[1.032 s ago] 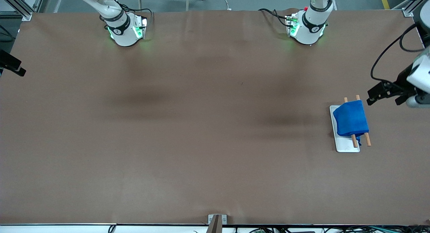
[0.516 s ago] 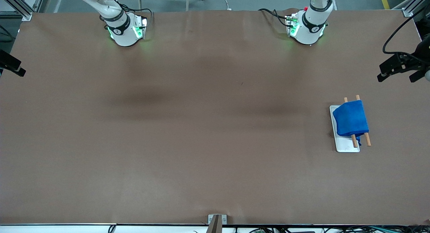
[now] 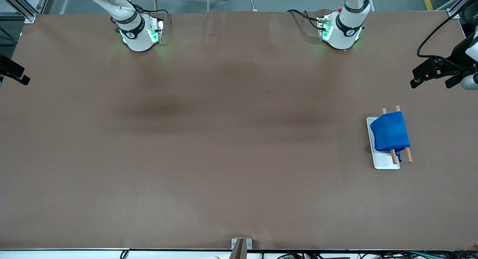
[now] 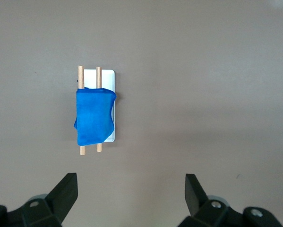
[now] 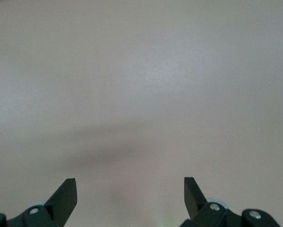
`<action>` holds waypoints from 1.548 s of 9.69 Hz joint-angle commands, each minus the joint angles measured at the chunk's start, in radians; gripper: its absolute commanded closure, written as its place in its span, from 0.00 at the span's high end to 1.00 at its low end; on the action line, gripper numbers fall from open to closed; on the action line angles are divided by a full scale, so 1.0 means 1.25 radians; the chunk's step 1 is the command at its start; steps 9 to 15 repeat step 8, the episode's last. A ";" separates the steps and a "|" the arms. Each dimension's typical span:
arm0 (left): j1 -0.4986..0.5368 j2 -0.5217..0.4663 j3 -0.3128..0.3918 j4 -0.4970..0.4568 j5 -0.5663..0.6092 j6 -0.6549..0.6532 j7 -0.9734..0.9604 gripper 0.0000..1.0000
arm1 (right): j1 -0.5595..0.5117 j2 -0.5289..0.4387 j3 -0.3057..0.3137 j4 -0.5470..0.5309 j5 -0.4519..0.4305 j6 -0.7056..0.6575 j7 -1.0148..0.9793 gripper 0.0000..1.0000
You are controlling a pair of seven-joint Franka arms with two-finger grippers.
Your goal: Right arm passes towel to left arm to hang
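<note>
Draped cloth is the state of things: the small bright blue microfibre towel (image 3: 390, 132) hangs over two wooden rods (image 3: 407, 154) on a white rectangular tray (image 3: 384, 164), which sits on the brown surface (image 3: 224, 139) toward the left arm's end. The black two-finger left gripper (image 3: 429, 73) hangs in the air over that end of the surface, close to its edge, fingers (image 4: 65, 191) spread wide and holding nothing; its wrist view looks straight down on the towel (image 4: 94, 122). The right gripper (image 5: 130, 196) waits over bare surface, fingers likewise spread and empty.

The hanging looks complete to me. One risk remains: the towel sits mostly toward one end of the rods, a corner trailing down at the end nearer the front camera, so it could slide off under any nudge to the tray.
</note>
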 commanded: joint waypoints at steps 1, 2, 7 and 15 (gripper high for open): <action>-0.003 -0.004 0.018 -0.030 -0.020 -0.009 0.025 1.00 | -0.001 -0.013 -0.005 -0.011 0.014 0.003 -0.007 1.00; -0.002 -0.003 0.017 -0.030 -0.016 -0.009 0.029 1.00 | -0.002 -0.013 -0.005 -0.011 0.014 0.000 -0.007 1.00; -0.003 -0.003 0.010 -0.036 0.033 -0.006 0.030 1.00 | -0.003 -0.013 -0.007 -0.011 0.014 -0.001 -0.007 1.00; -0.003 -0.003 0.010 -0.036 0.033 -0.006 0.030 1.00 | -0.003 -0.013 -0.005 -0.011 0.014 -0.001 -0.007 1.00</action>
